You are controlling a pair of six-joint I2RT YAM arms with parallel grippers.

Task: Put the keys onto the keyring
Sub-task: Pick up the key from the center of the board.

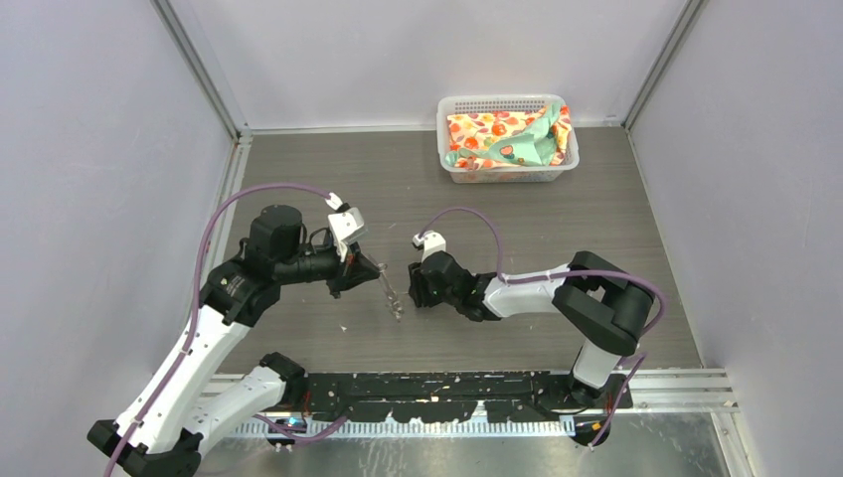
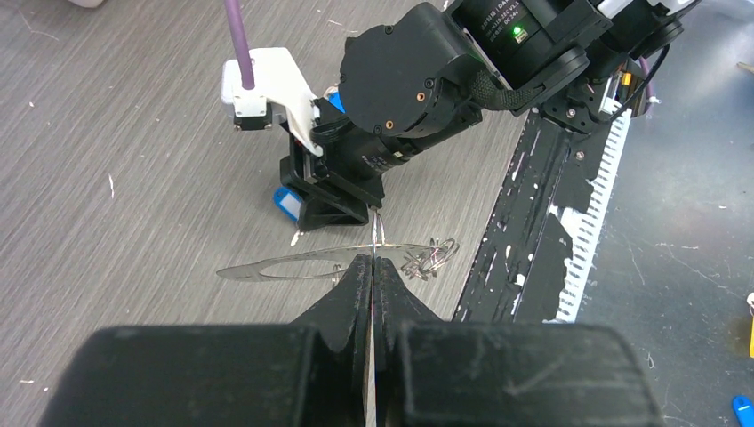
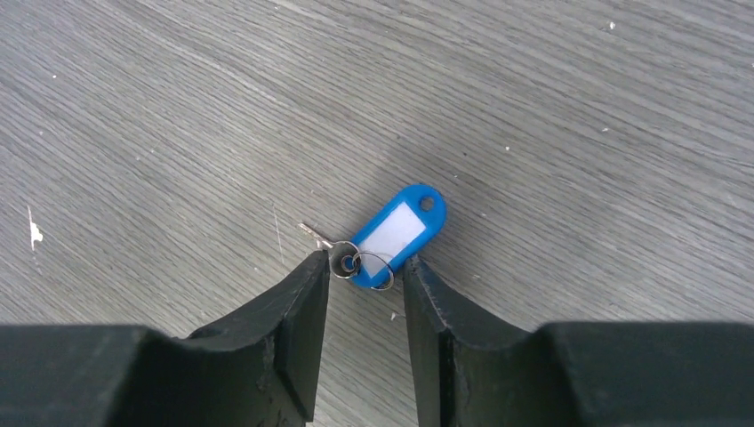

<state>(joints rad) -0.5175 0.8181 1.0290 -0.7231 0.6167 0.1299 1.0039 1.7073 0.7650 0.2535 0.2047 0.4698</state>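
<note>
Now blue key (image 3: 400, 227) flat on table (image 3: 178, 107), ring end between tips of half-closed right pincer (image 3: 364, 261), grip unclear; long axis diagonal, head pointing away. Left pincer (image 2: 373, 263) clamps keyring (image 2: 284, 267).

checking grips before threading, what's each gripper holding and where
Left gripper pinches the keyring at its rim. Right gripper straddles the blue key at its ring end; grip cannot be told.

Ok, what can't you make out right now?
Right wrist: key shows only a silver tip beside the blue tag; whether the jaws of the right gripper pinch the tag yet is unclear.
Top: keyring too thin and small to trace.
Left wrist: blue object bottom right, cut off by the frame edge.
</note>
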